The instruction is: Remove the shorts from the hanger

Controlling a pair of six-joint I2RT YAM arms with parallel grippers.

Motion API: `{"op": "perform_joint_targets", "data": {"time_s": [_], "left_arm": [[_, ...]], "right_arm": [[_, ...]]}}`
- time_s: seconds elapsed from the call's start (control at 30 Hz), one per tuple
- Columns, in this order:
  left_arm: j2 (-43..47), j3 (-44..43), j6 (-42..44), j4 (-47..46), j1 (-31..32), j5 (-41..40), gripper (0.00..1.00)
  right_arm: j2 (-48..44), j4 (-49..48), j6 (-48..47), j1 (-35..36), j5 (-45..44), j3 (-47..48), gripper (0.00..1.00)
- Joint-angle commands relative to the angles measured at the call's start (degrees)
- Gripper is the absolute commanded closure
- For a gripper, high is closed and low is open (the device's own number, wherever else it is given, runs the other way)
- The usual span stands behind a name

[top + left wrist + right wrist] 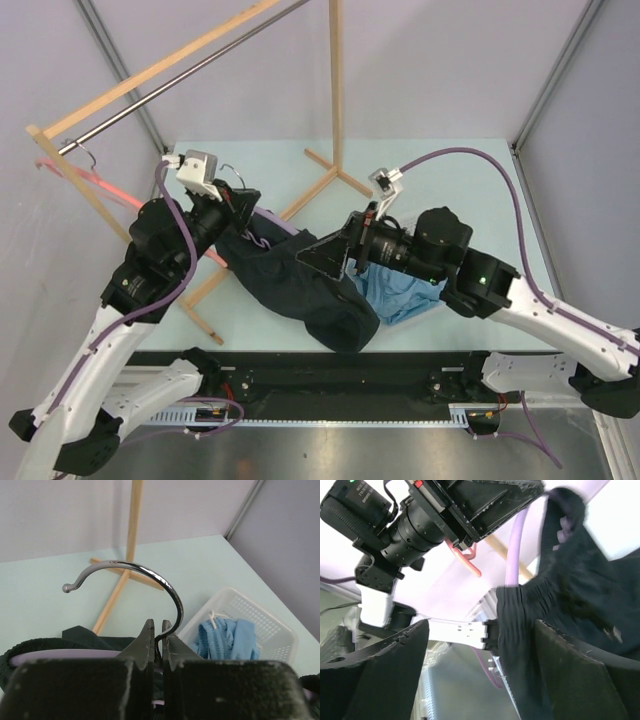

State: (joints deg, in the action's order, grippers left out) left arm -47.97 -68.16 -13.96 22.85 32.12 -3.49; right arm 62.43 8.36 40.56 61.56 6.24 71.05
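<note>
The dark navy-black shorts (300, 285) hang from a lilac hanger (50, 654) and droop above the table. My left gripper (159, 625) is shut on the hanger's chrome hook (145, 572) and holds it up; it also shows in the top view (240, 200). My right gripper (480, 630) is open, and the shorts' gathered waistband (520, 630) hangs between its fingers, close to the right one. In the top view the right gripper (325, 255) is at the shorts' right side. The light sky-blue shorts (227, 637) (400, 295) lie in a white basket (235, 597), partly under my right arm.
A wooden rack with a metal rail (180, 75) stands at the back left, its upright post (337, 90) and floor braces beside the shorts. A red hanger (85, 178) hangs on the rail at the left. The basket sits at the table's right front.
</note>
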Motion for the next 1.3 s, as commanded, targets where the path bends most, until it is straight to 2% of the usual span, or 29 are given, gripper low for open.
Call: {"op": "perform_joint_targets", "data": {"time_s": [0.0,0.13,0.4,0.87,0.9,1.03,1.07,1.13,1.17,1.27], "left_arm": [[1.82,-2.07,1.82,-3.25,-0.13,-4.86,1.0],[3.05,-1.27,1.48,-3.95,-0.13,-4.25,1.0],[3.93,0.31,-0.11,-3.95,-0.13,-2.75,1.0],[4.81,2.51,-1.86,-4.22,-0.13,-1.79,1.0],[4.72,2.42,-1.86,-4.13,-0.13,-1.79,1.0],[4.72,2.07,-2.22,-4.04,-0.13,-1.44,1.0],[4.72,1.98,-2.22,-4.22,-0.13,-1.52,1.0],[4.72,1.89,-2.57,-4.13,-0.13,-2.22,1.0],[4.64,1.8,-2.74,-3.96,-0.04,-3.71,1.0],[4.29,1.19,-4.5,-2.64,-0.13,-9.57,1.0]], "right_arm": [[-2.67,4.38,-5.75,1.11,-8.96,1.2,0.07],[-1.88,3.16,-5.66,1.11,-9.75,1.29,0.1],[0.58,-0.09,-6.01,1.28,-12.57,1.73,0.29],[4.19,-3.79,-6.1,1.63,-11.34,3.48,0.48],[4.36,-3.88,-6.02,1.63,-11.51,3.49,0.55],[4.45,-3.97,-6.02,1.63,-11.6,3.57,0.69],[4.28,-3.79,-6.01,1.72,-11.78,3.66,0.79],[3.93,-2.83,-6.1,1.81,-12.3,3.57,0.9],[3.49,-2.39,-6.19,1.72,-12.48,3.66,1.0],[2.26,0.42,-6.1,1.98,-12.66,3.66,1.0]]}}
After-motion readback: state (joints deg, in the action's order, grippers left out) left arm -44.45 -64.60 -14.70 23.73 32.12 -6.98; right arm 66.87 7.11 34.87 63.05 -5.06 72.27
